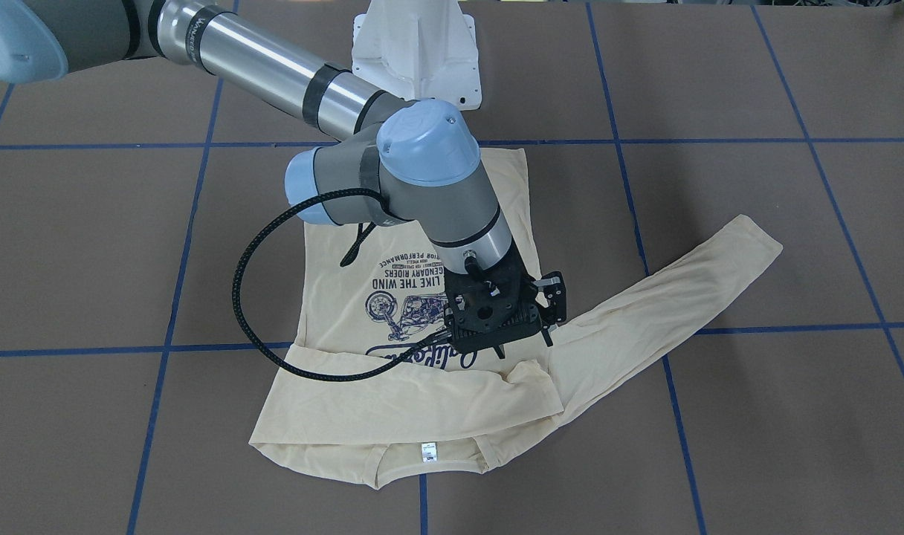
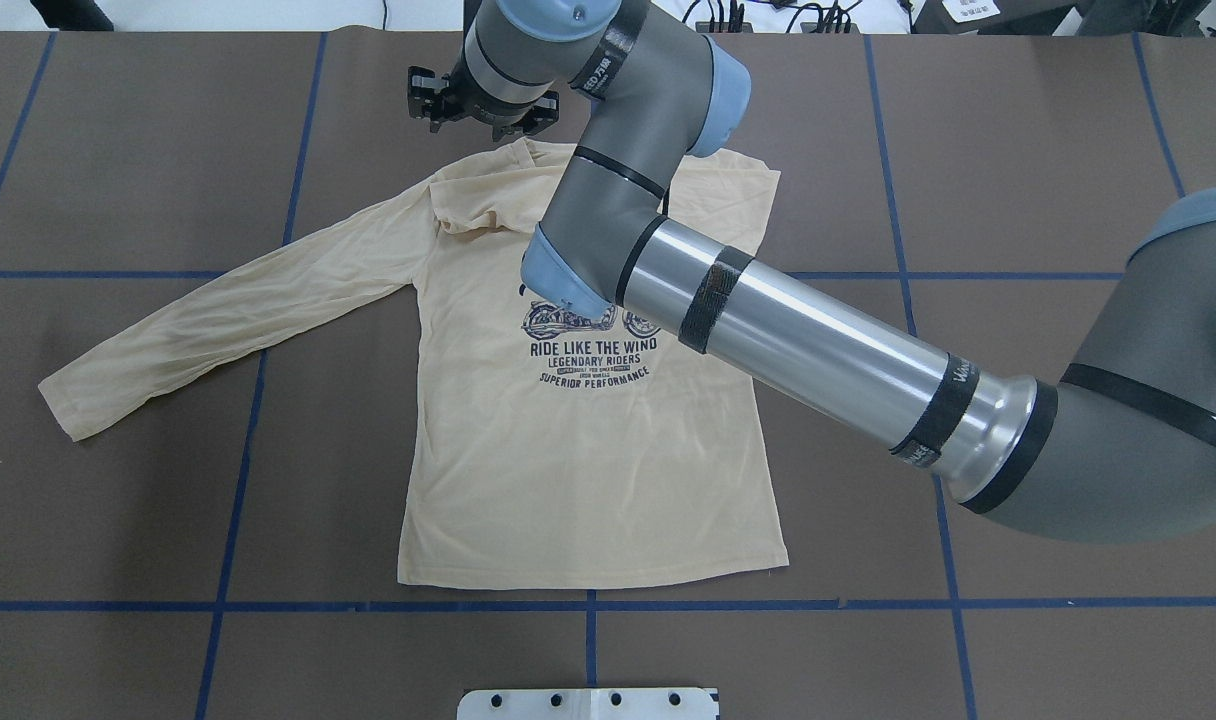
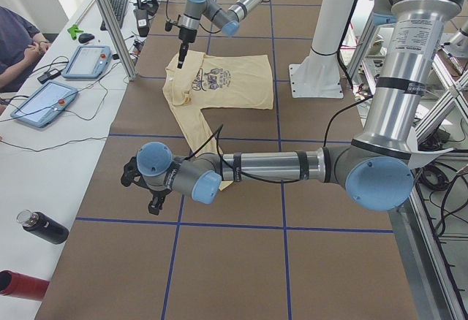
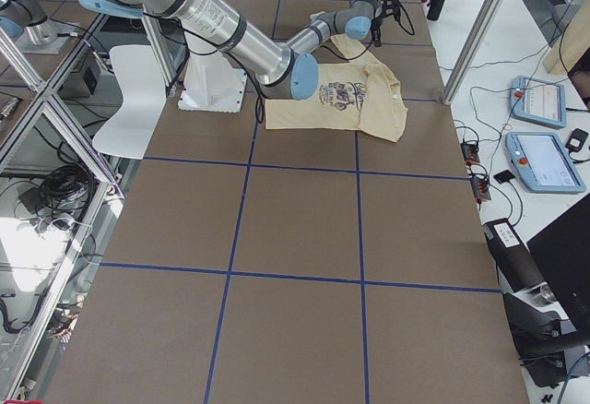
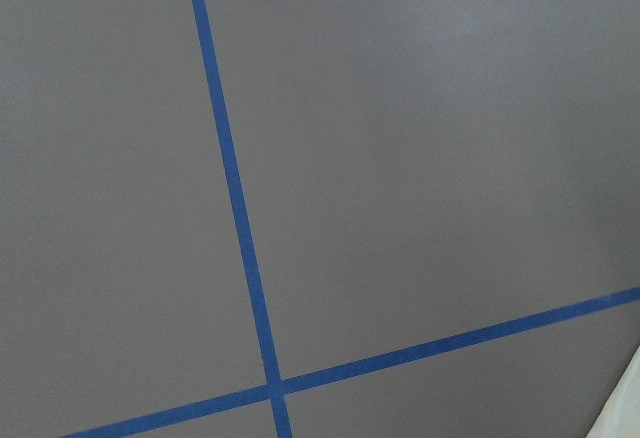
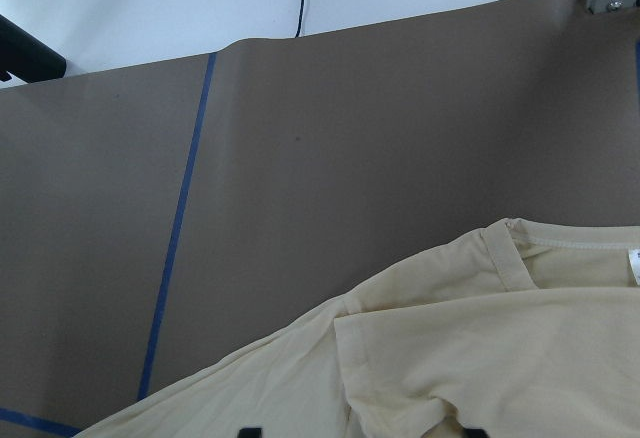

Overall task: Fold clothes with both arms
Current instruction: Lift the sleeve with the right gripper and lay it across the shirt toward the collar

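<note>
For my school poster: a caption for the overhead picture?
Right arm reaches across a cream shirt, one sleeve spread wide.

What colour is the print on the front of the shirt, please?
Navy blue print on a pale cream-yellow shirt; clearest in the overhead view.

Overhead and front views face oppositely; both share shirt [image 2: 588,450].

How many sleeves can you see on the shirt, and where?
2. The outstretched sleeve lies flat toward the robot's left; the folded sleeve lies across the shirt near the collar.
</note>
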### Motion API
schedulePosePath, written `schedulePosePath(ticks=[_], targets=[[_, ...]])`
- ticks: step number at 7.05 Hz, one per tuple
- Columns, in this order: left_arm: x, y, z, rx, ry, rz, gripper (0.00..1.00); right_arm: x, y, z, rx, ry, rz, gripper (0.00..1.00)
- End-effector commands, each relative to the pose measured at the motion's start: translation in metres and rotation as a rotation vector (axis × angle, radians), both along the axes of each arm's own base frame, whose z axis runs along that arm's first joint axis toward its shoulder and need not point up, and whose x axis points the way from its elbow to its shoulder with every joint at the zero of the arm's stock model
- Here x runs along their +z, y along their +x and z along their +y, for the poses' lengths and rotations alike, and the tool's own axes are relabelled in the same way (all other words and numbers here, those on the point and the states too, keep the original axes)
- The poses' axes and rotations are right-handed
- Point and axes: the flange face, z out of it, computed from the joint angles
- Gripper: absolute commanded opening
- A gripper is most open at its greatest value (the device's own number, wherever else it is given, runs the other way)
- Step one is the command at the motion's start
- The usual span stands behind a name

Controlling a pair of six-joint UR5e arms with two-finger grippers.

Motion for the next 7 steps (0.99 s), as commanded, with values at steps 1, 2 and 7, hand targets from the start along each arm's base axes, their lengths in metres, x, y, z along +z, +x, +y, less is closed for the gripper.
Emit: schedulePosePath(ticks=[1,2,7], targets=[[-0.017,0.006,-0.009,-0.034,-0.003,0.017,1.0,-0.006,0.011,0.002,0.016,-0.034,-0.029,1.0],[-0.016,0.008,-0.004,-0.055,0.017,0.027,1.0,0.01,0.023,0.013,0.018,-0.064,0.0,1.0],[-0.025,0.141,0.093,-0.257,-0.038,0.079,1.0,0.129,0.151,0.052,-0.1,-0.16,0.27,1.0]])
